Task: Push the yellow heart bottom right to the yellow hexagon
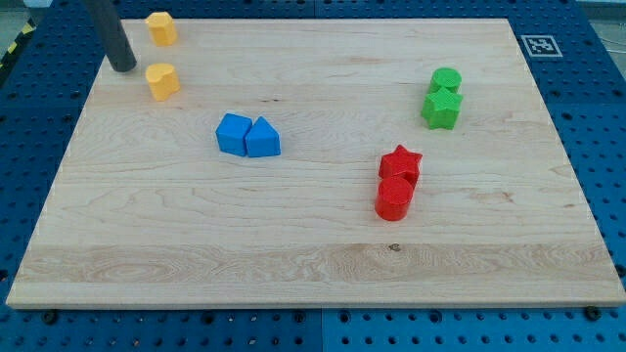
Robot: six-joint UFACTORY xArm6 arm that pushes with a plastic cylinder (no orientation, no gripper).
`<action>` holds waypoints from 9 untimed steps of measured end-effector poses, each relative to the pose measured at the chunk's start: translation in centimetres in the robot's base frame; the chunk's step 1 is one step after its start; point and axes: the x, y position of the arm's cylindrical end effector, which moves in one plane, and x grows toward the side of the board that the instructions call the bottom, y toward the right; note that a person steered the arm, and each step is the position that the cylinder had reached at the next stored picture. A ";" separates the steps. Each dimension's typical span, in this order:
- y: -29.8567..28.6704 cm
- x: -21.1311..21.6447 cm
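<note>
The yellow heart [162,80] lies near the board's top left corner. The yellow hexagon [161,27] sits straight above it at the board's top edge, with a small gap between them. My tip [124,67] rests on the board just left of the heart and slightly higher, not touching it. It is below and left of the hexagon. The dark rod rises out of the view's top.
Two blue blocks [247,136] touch each other left of centre. A red star [400,162] touches a red cylinder [393,198] right of centre. A green cylinder [445,80] touches a green star [441,109] at the upper right. The wooden board [313,264] lies on a blue pegboard.
</note>
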 end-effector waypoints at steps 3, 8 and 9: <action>4.7 4.5; 7.3 4.5; 8.6 4.5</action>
